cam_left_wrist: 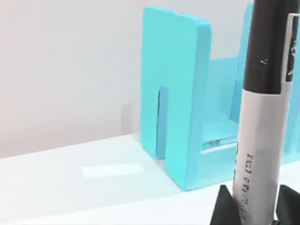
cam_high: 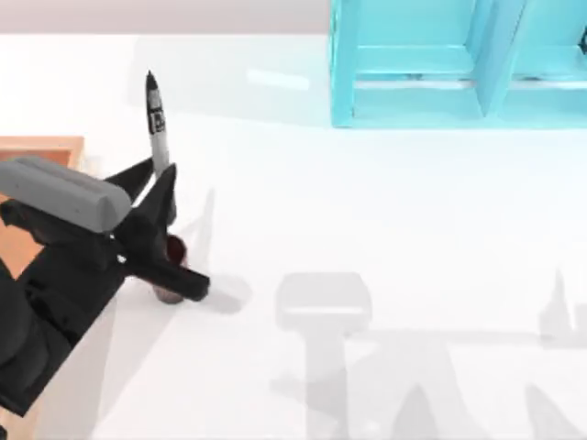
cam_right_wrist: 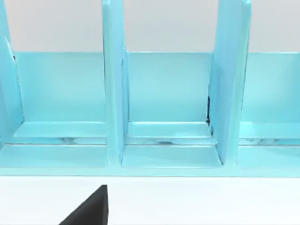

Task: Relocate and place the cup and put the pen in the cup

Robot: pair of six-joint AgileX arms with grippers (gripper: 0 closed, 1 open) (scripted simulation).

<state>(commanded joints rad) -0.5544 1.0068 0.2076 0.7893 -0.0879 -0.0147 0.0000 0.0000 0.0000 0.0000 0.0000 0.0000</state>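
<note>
My left gripper (cam_high: 158,180) is shut on the pen (cam_high: 156,115), a slim marker with a black cap and a grey-white printed barrel. The pen stands nearly upright, cap end up, at the left side of the table. In the left wrist view the pen (cam_left_wrist: 262,122) rises between the two dark fingertips (cam_left_wrist: 224,208) of that gripper (cam_left_wrist: 255,213). The cup (cam_high: 174,248), a small dark reddish-brown tumbler, stands on the table just below the gripper and is mostly hidden by it. A dark part of my right gripper (cam_right_wrist: 89,210) faces the turquoise rack.
A turquoise rack with upright dividers (cam_high: 413,64) stands at the back right of the white table (cam_high: 367,211); it also appears as the rack (cam_left_wrist: 178,117) and the rack (cam_right_wrist: 164,108). An orange-brown surface (cam_high: 41,151) lies at the left edge under my left arm.
</note>
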